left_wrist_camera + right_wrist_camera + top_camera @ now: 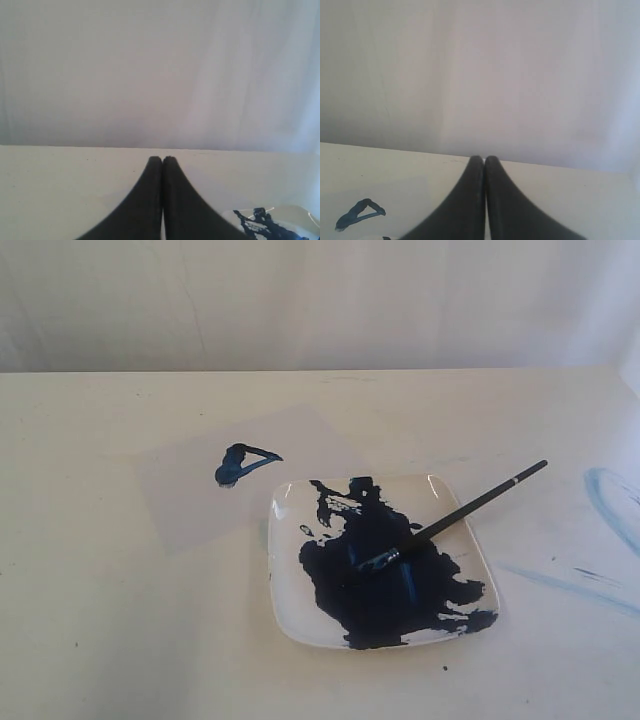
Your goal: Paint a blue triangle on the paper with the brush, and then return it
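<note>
Plate (288, 600) is your landmark.

- Brush (470, 508): lies free across the plate, nothing gripping it. Bristle end sits in the dark paint pool (380, 590); the handle leans over the plate's far right rim and sticks out past it. Likely laid so the wet tip stays on the plate and the handle stays clean and easy to grasp.
- Paper (190, 500): flat on the table (120, 640), just left of the plate, its near corner at the plate's edge.
- Blue triangle (240, 464): on the paper, up-left of the plate, small, with one blobby corner.
- Pale blue streaks (610, 500): on the table right of the plate, well apart from the paper.
- Left gripper (162, 159): fingers pressed together, empty.
- Right gripper (484, 158): likewise together, empty.

Judgement: you have both steps done; mark made, brush set down.
</note>
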Tool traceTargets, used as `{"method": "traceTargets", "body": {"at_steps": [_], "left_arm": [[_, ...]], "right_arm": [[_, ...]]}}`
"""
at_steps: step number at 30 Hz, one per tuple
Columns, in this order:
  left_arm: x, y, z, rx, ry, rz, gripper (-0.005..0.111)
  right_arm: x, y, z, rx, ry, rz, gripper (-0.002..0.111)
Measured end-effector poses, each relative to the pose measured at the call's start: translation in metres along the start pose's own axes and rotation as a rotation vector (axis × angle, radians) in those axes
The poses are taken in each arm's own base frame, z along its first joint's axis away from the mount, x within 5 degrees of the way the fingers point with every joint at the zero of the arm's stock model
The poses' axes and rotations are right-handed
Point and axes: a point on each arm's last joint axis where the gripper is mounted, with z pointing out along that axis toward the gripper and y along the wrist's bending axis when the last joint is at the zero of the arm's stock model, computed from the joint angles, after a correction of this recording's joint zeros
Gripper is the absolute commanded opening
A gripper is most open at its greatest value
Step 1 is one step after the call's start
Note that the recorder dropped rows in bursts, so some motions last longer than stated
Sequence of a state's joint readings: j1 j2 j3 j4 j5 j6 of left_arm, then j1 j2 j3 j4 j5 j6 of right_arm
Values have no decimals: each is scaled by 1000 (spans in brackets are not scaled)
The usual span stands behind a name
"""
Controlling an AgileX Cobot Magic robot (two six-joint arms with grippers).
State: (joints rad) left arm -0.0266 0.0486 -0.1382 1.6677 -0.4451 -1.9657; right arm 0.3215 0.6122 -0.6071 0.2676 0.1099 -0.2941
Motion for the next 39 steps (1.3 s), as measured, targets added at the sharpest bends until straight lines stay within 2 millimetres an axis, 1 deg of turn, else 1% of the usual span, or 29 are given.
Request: {"method": "traceTargets", "body": {"at_steps": [2, 4, 7, 11, 13, 15, 20, 27, 32, 33, 35, 37, 39], "left_arm": [[0, 4, 0, -43, -2, -60, 0], [-1, 7, -1, -78, -14, -79, 0], [-2, 10, -2, -108, -32, -86, 0], [-4, 19, -3, -210, -76, -127, 0], [-5, 22, -4, -243, -78, -93, 0], [-5, 23, -4, -250, -69, -32, 0], [-4, 23, -4, -249, -72, -67, 0], [-6, 20, -3, -221, -89, -73, 0], [-7, 16, -3, -167, -118, -67, 0], [-7, 15, -2, -156, -127, -79, 0], [-6, 16, -2, -151, -150, -157, 0], [-3, 19, -3, -168, -161, -239, 0], [0, 22, -3, -205, -140, -270, 0]], "right_arm": [[0, 0, 0, 0, 0, 0, 0], [0, 0, 0, 0, 0, 0, 0], [0, 0, 0, 0, 0, 0, 0], [0, 0, 0, 0, 0, 0, 0], [0, 0, 0, 0, 0, 0, 0], [0, 0, 0, 0, 0, 0, 0], [0, 0, 0, 0, 0, 0, 0], [0, 0, 0, 0, 0, 0, 0], [0, 0, 0, 0, 0, 0, 0], [0, 0, 0, 0, 0, 0, 0], [0, 0, 0, 0, 0, 0, 0], [0, 0, 0, 0, 0, 0, 0], [0, 0, 0, 0, 0, 0, 0]]}}
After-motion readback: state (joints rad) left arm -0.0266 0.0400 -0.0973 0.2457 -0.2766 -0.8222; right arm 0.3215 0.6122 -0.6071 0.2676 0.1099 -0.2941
